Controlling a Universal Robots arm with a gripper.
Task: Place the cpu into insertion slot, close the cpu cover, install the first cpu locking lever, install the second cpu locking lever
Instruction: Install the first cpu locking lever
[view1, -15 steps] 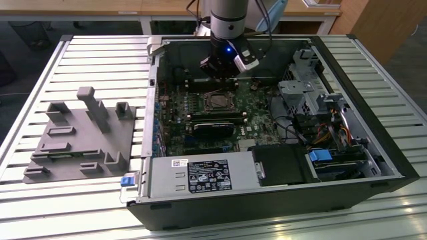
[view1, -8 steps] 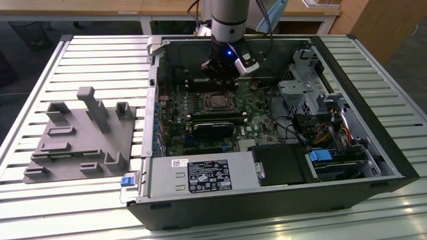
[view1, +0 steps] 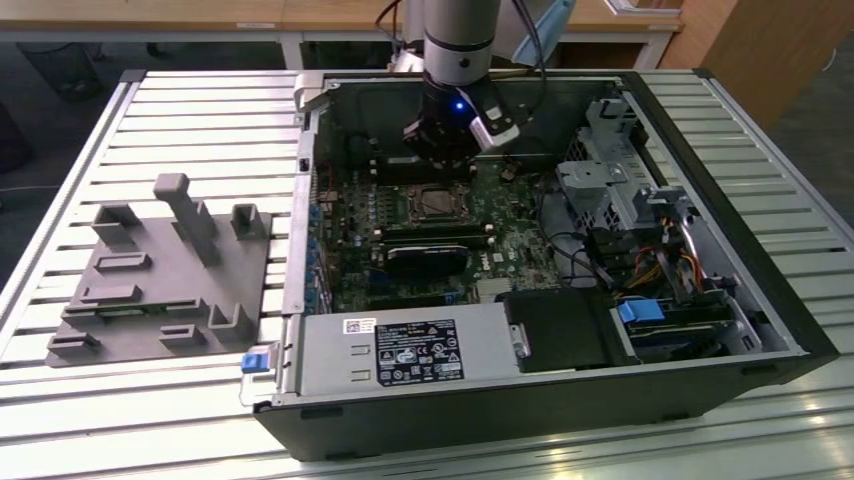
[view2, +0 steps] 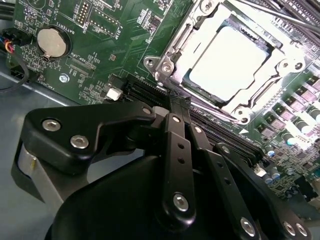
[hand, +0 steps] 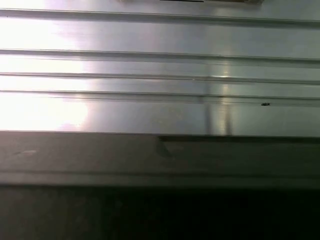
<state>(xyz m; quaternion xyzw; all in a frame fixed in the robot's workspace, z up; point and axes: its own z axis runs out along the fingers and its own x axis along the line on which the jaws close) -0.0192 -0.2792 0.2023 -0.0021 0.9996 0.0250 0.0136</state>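
The cpu (view2: 231, 61), a flat silvery square, lies in the insertion slot (view2: 187, 80) on the green board. The dull silver cpu cover (view2: 176, 46) lies flat around it, framing its top. A thin metal lever rod (view2: 267, 11) runs along the far side of the socket. In the second wrist view my gripper (view2: 173, 102) is shut with nothing in it, its tips just short of the socket's edge. In the exterior view the gripper (view1: 445, 160) hangs inside the open computer case, just behind the socket (view1: 434, 204).
The black case (view1: 747, 300) lies open on a slatted metal table (view1: 200, 120). A black heatsink block (view1: 424, 262) and memory slots lie in front of the socket. The grey power supply box (view1: 400, 350) is at the front, drive cages (view1: 614, 180) at the exterior view's right, a grey fixture (view1: 160, 270) at its left.
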